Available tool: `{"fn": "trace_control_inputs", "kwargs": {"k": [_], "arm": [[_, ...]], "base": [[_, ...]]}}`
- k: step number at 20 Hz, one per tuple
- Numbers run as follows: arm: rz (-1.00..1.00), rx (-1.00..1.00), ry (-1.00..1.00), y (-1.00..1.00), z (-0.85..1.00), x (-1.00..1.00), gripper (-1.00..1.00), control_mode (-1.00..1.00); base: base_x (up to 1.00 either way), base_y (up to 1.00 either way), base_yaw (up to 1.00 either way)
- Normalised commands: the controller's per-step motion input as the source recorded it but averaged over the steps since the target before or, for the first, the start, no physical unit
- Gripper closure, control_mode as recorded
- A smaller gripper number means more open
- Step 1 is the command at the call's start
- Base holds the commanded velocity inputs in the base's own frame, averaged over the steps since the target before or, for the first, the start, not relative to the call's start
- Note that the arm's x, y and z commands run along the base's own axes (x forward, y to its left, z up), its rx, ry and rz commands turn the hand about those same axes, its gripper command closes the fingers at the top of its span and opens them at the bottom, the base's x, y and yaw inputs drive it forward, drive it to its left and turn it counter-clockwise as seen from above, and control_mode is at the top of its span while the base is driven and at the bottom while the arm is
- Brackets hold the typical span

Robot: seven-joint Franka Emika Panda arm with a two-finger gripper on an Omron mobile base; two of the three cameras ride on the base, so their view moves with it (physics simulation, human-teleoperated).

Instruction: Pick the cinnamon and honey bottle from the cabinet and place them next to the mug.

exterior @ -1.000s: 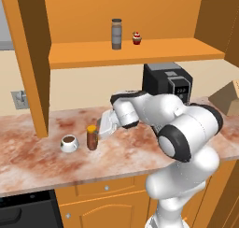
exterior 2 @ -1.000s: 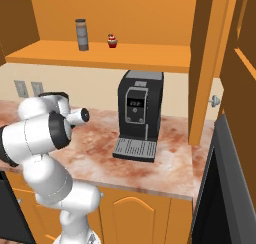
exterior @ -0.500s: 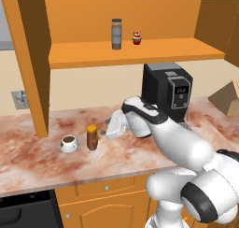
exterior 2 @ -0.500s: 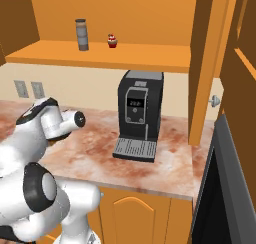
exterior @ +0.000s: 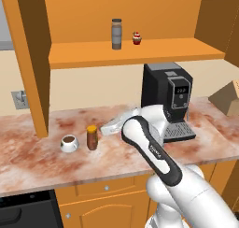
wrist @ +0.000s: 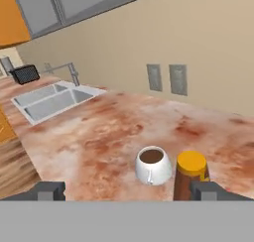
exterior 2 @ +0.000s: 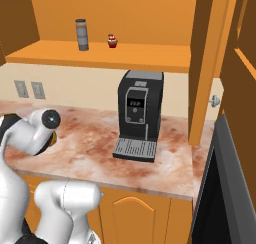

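The honey bottle (exterior: 92,137), amber with a yellow cap, stands upright on the counter just right of the white mug (exterior: 69,143) holding dark liquid. My gripper (exterior: 106,128) hovers a little right of the bottle, open and holding nothing. In the hand view the mug (wrist: 152,165) and honey bottle (wrist: 191,174) stand side by side just ahead of my gripper (wrist: 128,191), and the right fingertip (wrist: 206,190) overlaps the bottle's base. The grey cinnamon (exterior: 116,34) jar stands on the shelf of the orange cabinet (exterior: 154,53), and is also seen in the right base view as cinnamon (exterior 2: 81,35).
A tiny red cupcake (exterior: 136,38) sits right of the cinnamon on the shelf. A black coffee machine (exterior: 168,101) stands on the counter behind my arm. A cabinet side panel (exterior: 35,63) drops to the counter at left. Farther along lie a sink (wrist: 49,99) and wall outlets (wrist: 168,78).
The arm's elbow has swung down toward the cameras. The hand has drawn slightly left, closer to the honey bottle, with the jaws still wide apart. Bottle and mug have not moved.
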Motion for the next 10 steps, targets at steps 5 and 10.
{"fn": "trace_control_inputs", "kwargs": {"k": [5, 10], "arm": [[-0.27, 0.0, 0.37, -0.34, 0.93, -0.13, -1.0, -1.0], [-0.2, 0.0, 0.15, -0.63, 0.82, -0.22, -1.0, -1.0]], "base": [[0.0, 0.0, 0.0], [0.0, 0.0, 0.0]]}}
